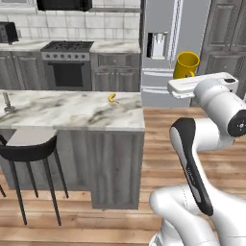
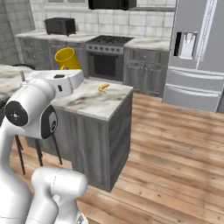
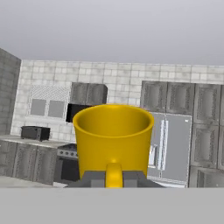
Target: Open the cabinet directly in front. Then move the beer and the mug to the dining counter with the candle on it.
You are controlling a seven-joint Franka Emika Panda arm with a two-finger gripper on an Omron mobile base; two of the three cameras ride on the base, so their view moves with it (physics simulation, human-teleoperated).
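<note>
**Operator:** Gripper (image 3: 113,180) is closed on the mug (image 3: 113,135). In the hand view I see the yellow handle pinched between the two dark tips at the bottom centre, and the open mouth of the mug faces the camera. So the mug is carried in the air, it does not stand on anything.

**Colleague:** And where is the counter from it?

**Operator:** In the left base view the mug (image 1: 186,65) sits at the upper right of the frame, above the white hand, in front of the fridge (image 1: 166,48). The dining counter (image 1: 72,113) lies to the left and lower in that frame. In the right base view the mug (image 2: 67,58) is at the upper left, and the marble slab (image 2: 94,103) is below it and a bit to the right. I judge the mug is near the end of the counter, high above it or just beside its edge; I cannot tell which.

**Colleague:** Do you see the candle?

**Operator:** Yes, the candle (image 1: 6,103) stands at the far left of the slab in the left base view, well apart from the mug. A small yellow thing (image 1: 113,98) lies near the closer end.

**Colleague:** The next move, then?

**Operator:** I think I must bring the mug over the slab, lower it, and put its long axis upright before I let go.
</note>
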